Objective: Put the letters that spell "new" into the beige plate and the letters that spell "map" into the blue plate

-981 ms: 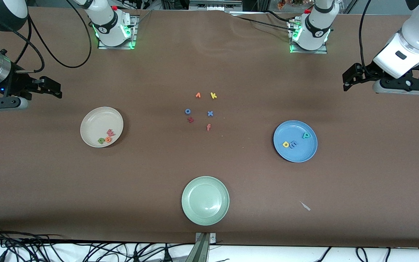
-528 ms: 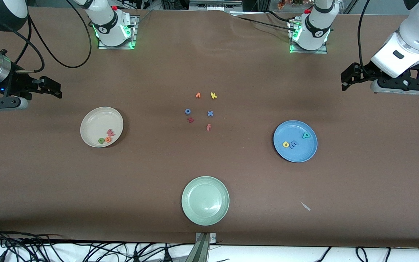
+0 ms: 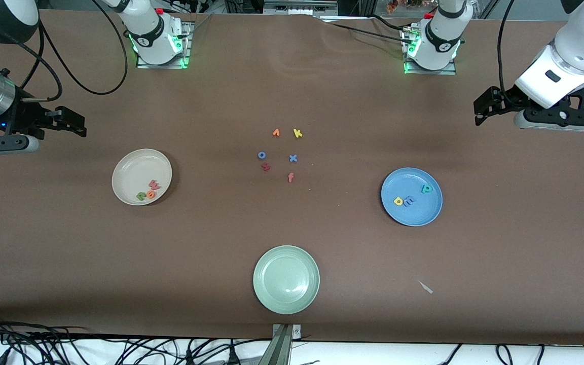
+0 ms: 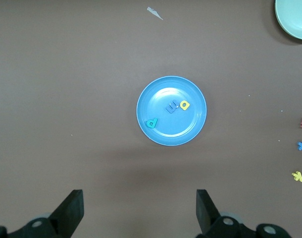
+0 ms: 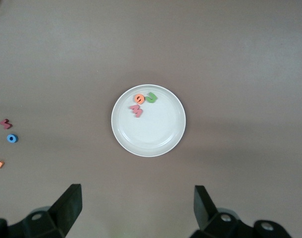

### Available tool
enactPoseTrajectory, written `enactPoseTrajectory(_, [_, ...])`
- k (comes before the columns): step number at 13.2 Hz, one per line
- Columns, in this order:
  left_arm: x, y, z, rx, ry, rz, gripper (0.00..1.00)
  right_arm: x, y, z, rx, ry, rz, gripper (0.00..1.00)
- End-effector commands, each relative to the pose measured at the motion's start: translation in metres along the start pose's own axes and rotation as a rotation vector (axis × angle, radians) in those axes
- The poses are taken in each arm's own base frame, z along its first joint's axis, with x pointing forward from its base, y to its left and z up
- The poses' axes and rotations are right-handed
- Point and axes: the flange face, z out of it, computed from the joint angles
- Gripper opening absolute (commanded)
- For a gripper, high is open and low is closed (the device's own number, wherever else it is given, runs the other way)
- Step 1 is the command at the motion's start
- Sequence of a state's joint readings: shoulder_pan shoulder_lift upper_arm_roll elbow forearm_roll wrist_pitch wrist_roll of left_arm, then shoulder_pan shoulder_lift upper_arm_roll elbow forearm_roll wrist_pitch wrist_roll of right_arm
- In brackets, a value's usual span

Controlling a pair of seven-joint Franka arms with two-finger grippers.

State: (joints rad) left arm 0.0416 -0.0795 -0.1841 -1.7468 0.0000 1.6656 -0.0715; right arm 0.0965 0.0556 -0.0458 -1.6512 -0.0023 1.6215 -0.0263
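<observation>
- Left end effector (image 4: 136, 210) is hovering over bare table (image 3: 322, 91) near the left arm's edge, fingers spread, gripping nothing.
- Right end effector (image 5: 136, 208) is hovering near the right arm's edge, fingers spread, likewise gripping nothing.
- Green "n" (image 3: 140, 196), orange "e" (image 3: 150, 193) and pinkish-red "w" (image 3: 154, 184) are lying flat in the beige plate (image 3: 130, 170), clustered at its rim.
- Yellow "a" (image 3: 398, 201), periwinkle-blue "m" (image 3: 408, 201) and teal "p" (image 3: 426, 188) are lying in the blue plate (image 3: 418, 215).
- Spare letters (image 3: 279, 154) are sitting mid-table; a pale green plate (image 3: 286, 279) is sitting near the front edge.

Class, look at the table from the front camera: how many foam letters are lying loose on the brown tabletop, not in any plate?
6, clustered mid-table: orange v, yellow k, blue o, blue x, dark red letter, and pinkish f nearest the front camera. None seems hidden.
</observation>
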Motion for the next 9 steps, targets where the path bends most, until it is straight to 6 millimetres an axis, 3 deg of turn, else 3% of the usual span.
enactPoseTrajectory(1, [0.0023,0.0036,-0.0058,-0.006,-0.008,0.013,1.00,-0.0030,0.0006,-0.0016,-0.013,0.005,-0.005,1.00])
enactPoseTrajectory(9, [0.0021,0.0050,-0.0056,-0.003,-0.009,0.023,1.00,-0.0030,0.0015,-0.0016,-0.013,0.005,-0.003,1.00])
